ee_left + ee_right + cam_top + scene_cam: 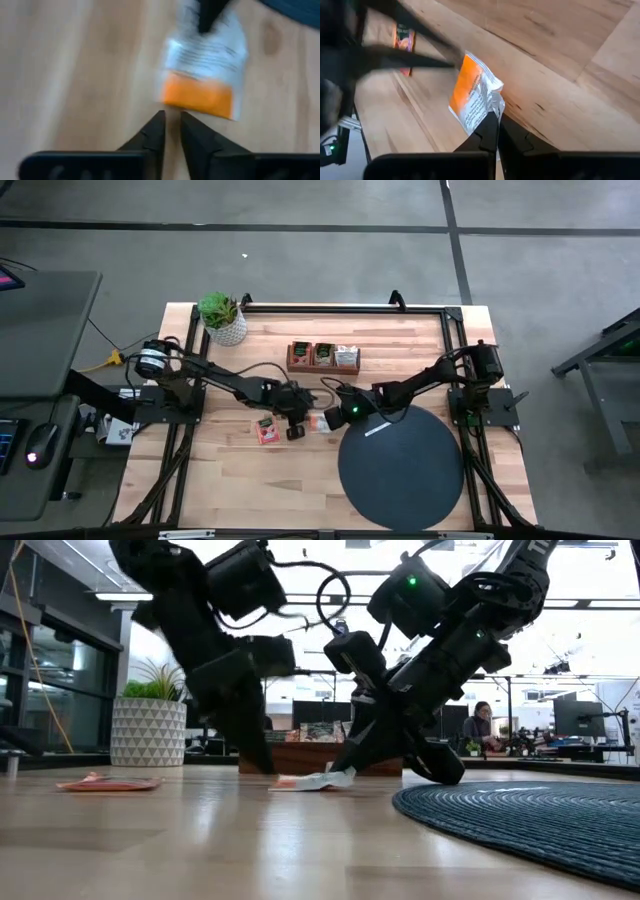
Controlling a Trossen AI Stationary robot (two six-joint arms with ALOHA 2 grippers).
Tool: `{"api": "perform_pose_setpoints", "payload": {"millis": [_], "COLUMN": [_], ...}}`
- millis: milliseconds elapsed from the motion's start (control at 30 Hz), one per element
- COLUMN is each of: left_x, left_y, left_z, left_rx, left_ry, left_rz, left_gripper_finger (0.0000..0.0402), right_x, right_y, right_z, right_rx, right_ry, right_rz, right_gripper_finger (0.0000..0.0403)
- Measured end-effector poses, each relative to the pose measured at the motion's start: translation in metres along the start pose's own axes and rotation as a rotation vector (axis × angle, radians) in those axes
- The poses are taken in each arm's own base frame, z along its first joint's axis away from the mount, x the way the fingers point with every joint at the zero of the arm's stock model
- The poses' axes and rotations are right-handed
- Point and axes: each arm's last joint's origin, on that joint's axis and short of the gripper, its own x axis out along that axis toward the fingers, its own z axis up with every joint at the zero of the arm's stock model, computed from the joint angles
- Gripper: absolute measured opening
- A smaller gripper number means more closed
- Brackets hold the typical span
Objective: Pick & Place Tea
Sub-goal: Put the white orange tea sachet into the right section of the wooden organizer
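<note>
An orange-and-white tea sachet (318,423) lies on the wood between my two grippers, just left of the black disc (400,467). My right gripper (496,120) is shut on its white end. My left gripper (171,116) is slightly open, its tips right at the sachet's orange edge (197,100). A red sachet (266,428) lies flat on the table left of my left gripper; it also shows in the low view (108,782). More sachets stand in the wooden tray (323,357). My right gripper pinches the sachet's white end (487,107) between its two fingers, slanting down from the table's right. That end is raised a little (335,778), while the orange end rests on the wood. My left gripper's tips stand at the orange edge; I cannot tell whether they touch it.
The black disc fills the table's near right. A potted plant (222,315) stands at the far left corner. The tray sits at the far middle. Bare wood lies near the left and near edges. A person sits in the room beyond (483,725).
</note>
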Motion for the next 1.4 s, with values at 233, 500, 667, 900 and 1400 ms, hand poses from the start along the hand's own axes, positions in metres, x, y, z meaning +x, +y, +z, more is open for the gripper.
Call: {"api": "perform_pose_setpoints", "payload": {"millis": [233,500,667,900,1400], "left_x": [-0.044,-0.067,-0.080,-0.092,-0.106], "left_y": [0.025,0.041,0.051,0.063,0.057], "left_z": [0.005,0.009,0.007,-0.032,-0.041], "left_rx": [-0.039,-0.046,-0.072,-0.219,-0.276], "left_ry": [0.037,0.035,-0.008,-0.150,-0.420], "left_rz": [0.132,0.156,0.164,0.060,-0.251], "left_gripper_finger": [0.0149,0.0172,0.0166,0.0166,0.0165], "right_x": [-0.001,-0.024,-0.055,-0.106,-0.195], "right_y": [0.002,0.024,0.035,0.045,0.084], "right_z": [0.001,0.023,0.045,0.078,0.159], "right_rx": [-0.028,-0.122,-0.199,-0.369,-0.886], "right_ry": [-0.006,-0.062,-0.091,-0.036,0.056], "right_rz": [0.016,0.072,0.021,-0.187,-0.463], "right_gripper_finger": [0.0001,0.0000,0.0000,0.0000,0.0000]}}
